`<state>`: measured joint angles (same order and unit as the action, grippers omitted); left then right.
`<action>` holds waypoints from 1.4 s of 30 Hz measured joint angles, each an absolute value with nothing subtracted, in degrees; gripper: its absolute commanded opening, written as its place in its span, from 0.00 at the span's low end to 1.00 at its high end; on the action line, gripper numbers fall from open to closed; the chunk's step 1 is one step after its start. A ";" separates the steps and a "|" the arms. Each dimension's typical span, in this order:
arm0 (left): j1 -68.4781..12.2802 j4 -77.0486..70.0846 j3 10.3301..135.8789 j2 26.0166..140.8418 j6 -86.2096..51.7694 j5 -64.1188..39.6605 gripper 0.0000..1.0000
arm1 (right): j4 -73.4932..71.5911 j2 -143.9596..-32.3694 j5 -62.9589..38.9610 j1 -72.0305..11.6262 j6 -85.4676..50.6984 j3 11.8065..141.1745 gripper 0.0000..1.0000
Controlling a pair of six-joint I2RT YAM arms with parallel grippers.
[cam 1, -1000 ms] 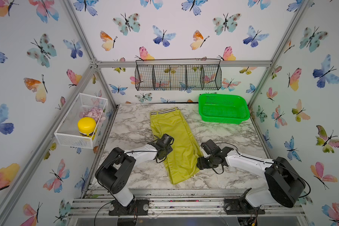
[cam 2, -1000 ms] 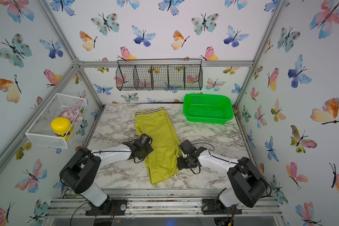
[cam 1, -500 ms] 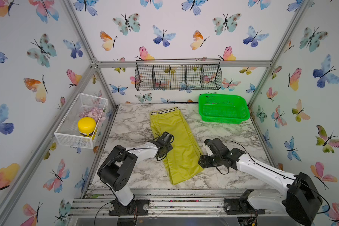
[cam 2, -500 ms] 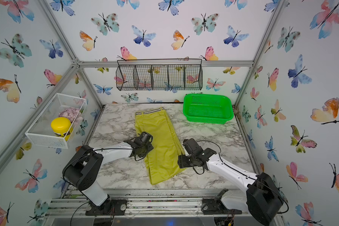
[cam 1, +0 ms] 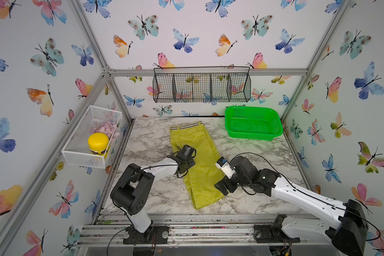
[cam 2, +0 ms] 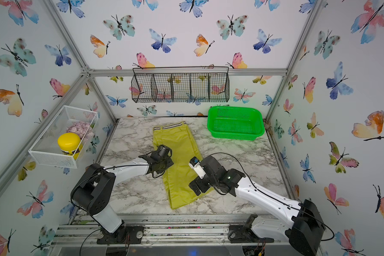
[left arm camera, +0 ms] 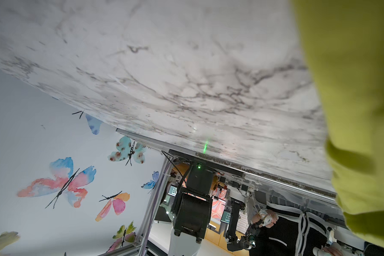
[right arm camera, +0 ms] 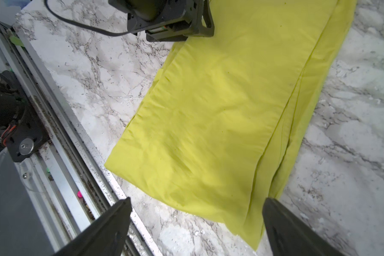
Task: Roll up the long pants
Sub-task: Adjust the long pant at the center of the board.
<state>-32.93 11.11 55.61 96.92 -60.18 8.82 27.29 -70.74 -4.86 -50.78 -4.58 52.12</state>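
pants (cam 1: 201, 153) flat mid-tabletop (cam 1: 146, 141), legs stacked, striped waistband (cam 1: 186, 126) near back edge, hem (cam 1: 205, 202) just short of front edge. right tool (right arm camera: 196, 199) wide open, empty, at pants' right edge near hem. left tool (cam 1: 185, 165) on pants' left edge, can't tell its grip. bare tabletop both sides; basket (cam 1: 253, 134) in back right corner, apart.

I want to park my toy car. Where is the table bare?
Bare marble lies between the pants and the table's left edge at the back, and between the pants and the basket. The middle is crowded: the left arm and right arm reach in, and the right hand hangs over the pants.
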 measured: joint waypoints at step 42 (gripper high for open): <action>-30.55 17.54 75.55 114.41 -52.23 5.26 0.47 | 27.00 -70.83 -10.57 -50.83 -20.95 42.72 0.11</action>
<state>-30.55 17.54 75.55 114.41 -52.23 5.26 27.00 -70.83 -10.57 -50.83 -20.95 42.72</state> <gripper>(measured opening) 0.488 0.179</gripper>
